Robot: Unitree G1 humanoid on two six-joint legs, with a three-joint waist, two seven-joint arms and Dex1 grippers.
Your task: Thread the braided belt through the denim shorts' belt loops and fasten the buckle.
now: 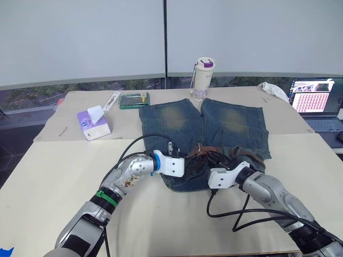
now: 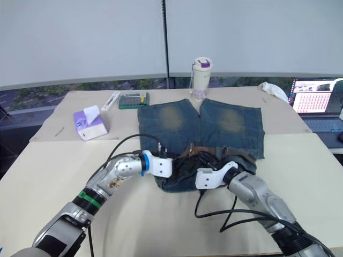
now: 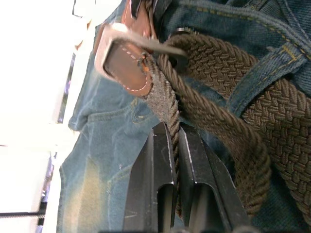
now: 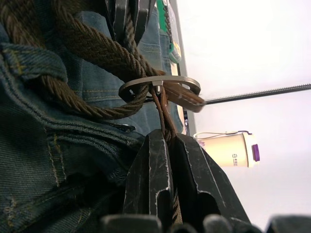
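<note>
The denim shorts [image 1: 182, 120] lie flat on the table, waistband toward me. The braided belt [image 1: 201, 151] runs along the waistband and under a belt loop [image 3: 272, 63]. My left gripper [image 1: 188, 160] is shut on the woven strap [image 3: 167, 121] just behind the leather tab and metal buckle [image 3: 116, 41]. From the other side, my right gripper [image 1: 213, 163] is shut on a thin edge-on stretch of the belt [image 4: 165, 124] right below the buckle ring [image 4: 160, 85]. A braided length passes through that ring. The two grippers are close together at the middle of the waistband.
A white tumbler [image 1: 202, 78] stands behind the shorts. To the back left are a green box [image 1: 134, 99] and a purple tissue box [image 1: 93, 123]. A laptop [image 1: 316, 101] and white cloth [image 1: 275, 91] sit at the back right. Black cables [image 1: 241, 214] loop on the near table.
</note>
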